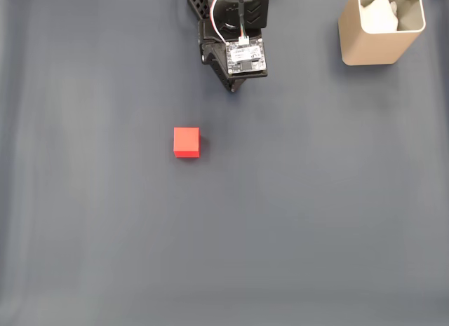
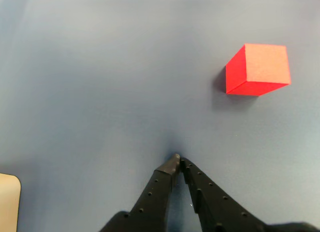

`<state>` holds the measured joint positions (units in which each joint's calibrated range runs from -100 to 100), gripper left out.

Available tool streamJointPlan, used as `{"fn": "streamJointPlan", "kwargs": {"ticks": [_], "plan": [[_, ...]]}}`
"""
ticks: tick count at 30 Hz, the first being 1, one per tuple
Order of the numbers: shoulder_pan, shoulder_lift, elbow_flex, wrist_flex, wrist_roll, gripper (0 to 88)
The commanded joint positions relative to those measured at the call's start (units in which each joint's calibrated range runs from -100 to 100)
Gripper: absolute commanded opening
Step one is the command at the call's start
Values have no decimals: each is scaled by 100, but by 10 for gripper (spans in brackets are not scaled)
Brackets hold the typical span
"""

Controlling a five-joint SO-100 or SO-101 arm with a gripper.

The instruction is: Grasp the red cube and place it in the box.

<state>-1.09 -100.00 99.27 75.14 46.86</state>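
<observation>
Nothing done yet: sitting untouched on the grey mat (image 1: 316, 221), the cube (image 1: 186, 142), with grasp, carry and drop all remaining.

Resting closed and empty near the arm base (image 1: 231, 31) at the far edge of the fixed view, the gripper (image 2: 177, 159), fingertips meeting in the wrist view. Lying well apart from it, the cube (image 2: 257, 70), ahead and to the right in the wrist view. Standing upright in the far right corner of the fixed view, the box (image 1: 382, 28), something pale showing inside, well apart from cube and gripper alike.
</observation>
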Motion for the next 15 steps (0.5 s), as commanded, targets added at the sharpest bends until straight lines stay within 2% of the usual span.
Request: {"fn": "streamJointPlan", "kwargs": {"ticks": [1,10,15], "plan": [[-15,0,55,89,-5,7],[-51,0,55,73,-127,7],[-44,0,55,89,10,2]]}}
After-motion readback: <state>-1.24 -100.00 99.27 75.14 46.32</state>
